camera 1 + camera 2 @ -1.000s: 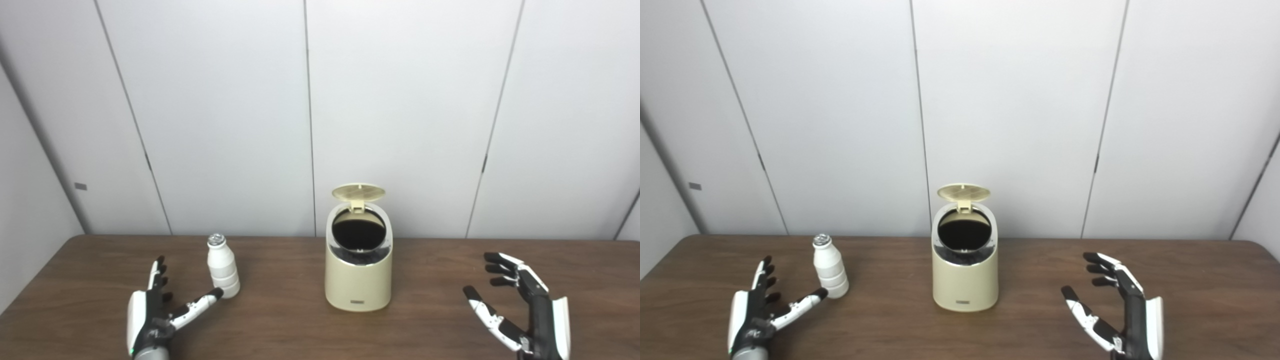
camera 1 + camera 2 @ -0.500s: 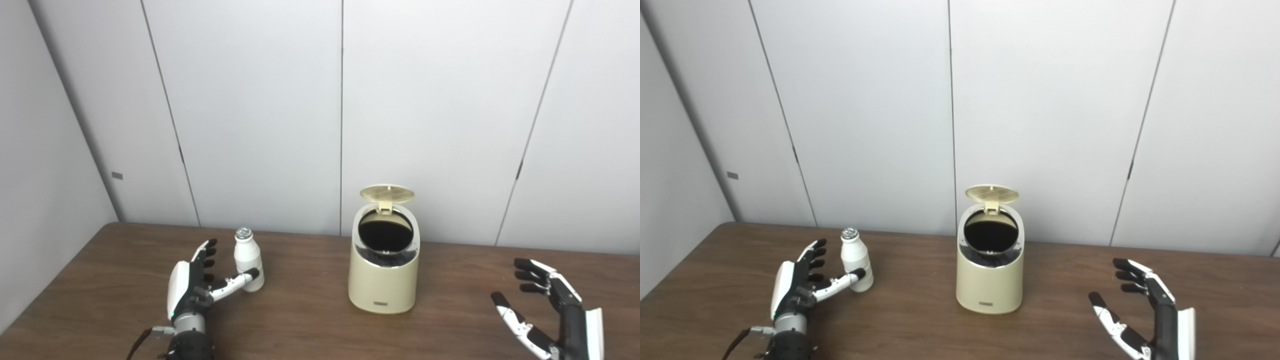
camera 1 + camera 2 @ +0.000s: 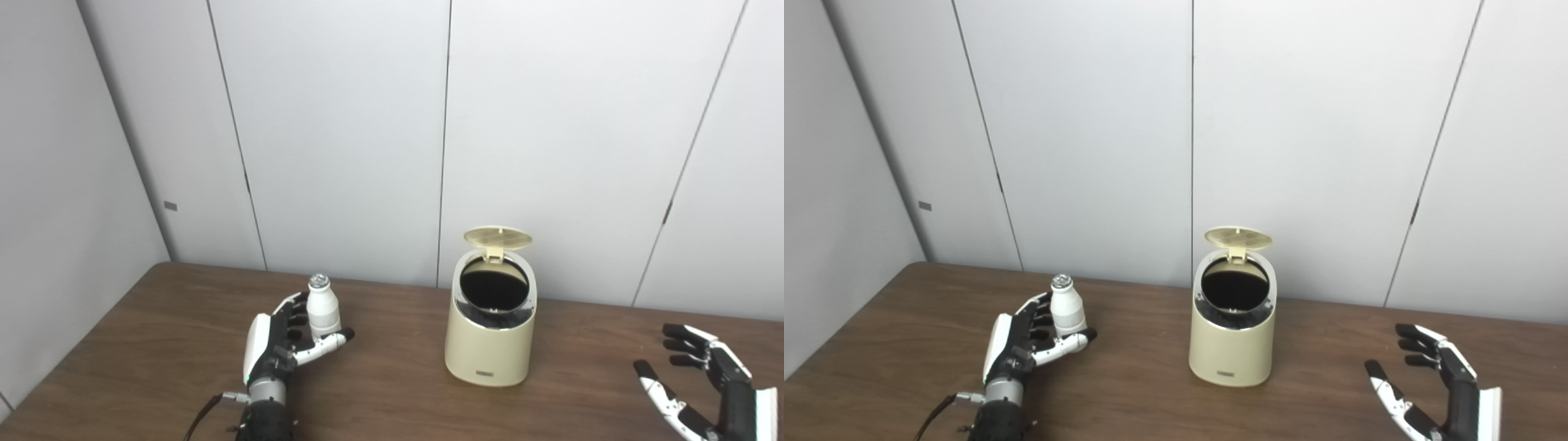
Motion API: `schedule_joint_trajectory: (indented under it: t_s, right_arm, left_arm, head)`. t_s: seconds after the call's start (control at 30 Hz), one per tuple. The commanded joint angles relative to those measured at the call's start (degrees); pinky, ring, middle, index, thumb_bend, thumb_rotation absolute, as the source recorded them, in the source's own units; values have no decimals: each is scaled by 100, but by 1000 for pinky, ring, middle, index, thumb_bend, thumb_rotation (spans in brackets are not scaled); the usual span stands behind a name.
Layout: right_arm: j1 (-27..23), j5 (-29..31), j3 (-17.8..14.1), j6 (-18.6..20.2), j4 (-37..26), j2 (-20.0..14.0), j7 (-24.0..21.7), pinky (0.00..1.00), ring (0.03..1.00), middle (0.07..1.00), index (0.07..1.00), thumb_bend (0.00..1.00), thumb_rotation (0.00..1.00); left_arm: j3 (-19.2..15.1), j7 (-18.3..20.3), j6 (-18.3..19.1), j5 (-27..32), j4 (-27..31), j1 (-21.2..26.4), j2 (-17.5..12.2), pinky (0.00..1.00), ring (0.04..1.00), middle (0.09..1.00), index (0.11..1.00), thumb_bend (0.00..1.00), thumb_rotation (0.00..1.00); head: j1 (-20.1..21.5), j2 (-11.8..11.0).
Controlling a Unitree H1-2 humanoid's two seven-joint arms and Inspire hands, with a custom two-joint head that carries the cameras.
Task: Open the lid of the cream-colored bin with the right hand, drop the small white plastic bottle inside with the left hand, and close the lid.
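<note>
Left eye view: the small white plastic bottle (image 3: 323, 312) stands upright on the table (image 3: 153, 343), cupped but not clamped by the left hand (image 3: 278, 343); open bin (image 3: 490, 331) lies rightward. The right hand (image 3: 704, 386) rests spread, empty.

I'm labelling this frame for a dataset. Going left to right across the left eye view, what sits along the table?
left hand → small white bottle → cream-colored bin with its lid raised → right hand
</note>
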State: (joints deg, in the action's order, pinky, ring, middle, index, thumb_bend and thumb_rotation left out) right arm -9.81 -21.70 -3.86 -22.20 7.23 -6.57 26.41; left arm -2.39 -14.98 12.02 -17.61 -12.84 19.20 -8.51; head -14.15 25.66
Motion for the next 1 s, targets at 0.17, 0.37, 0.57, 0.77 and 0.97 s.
schedule_joint_trajectory:
  t_s: [0.17, 0.37, 0.57, 0.77, 0.97]
  right_arm:
    - [179, -254, -80, 2, 20, -193, -19, 528, 622, 653, 626, 295, 150]
    - [214, -226, -72, 157, -105, -174, -117, 491, 600, 648, 625, 292, 156]
    - [245, -231, -88, 229, -188, -151, -172, 505, 613, 655, 626, 283, 128]
    - [278, -181, -97, 296, -253, -129, -269, 521, 621, 658, 632, 280, 59]
    - [291, -153, -88, 341, -331, -94, -307, 514, 620, 661, 630, 279, 68]
  left_arm:
    - [-81, -352, -641, 134, 1, 99, 291, 628, 679, 664, 682, 1000, 111]
    - [-359, -973, -1212, 47, -44, 195, 472, 561, 601, 596, 614, 888, 3]
    - [-465, -1681, -1509, -308, -285, 367, 526, 891, 621, 494, 495, 541, 0]
    - [-406, -1841, -1585, -428, -340, 391, 449, 972, 654, 478, 485, 523, 0]
    - [-384, -1714, -1580, -293, -306, 352, 422, 1000, 698, 481, 482, 524, 0]
  head:
    - [-12, -1]
    - [-33, -13]
    - [-12, -24]
    - [3, -28]
    - [21, -37]
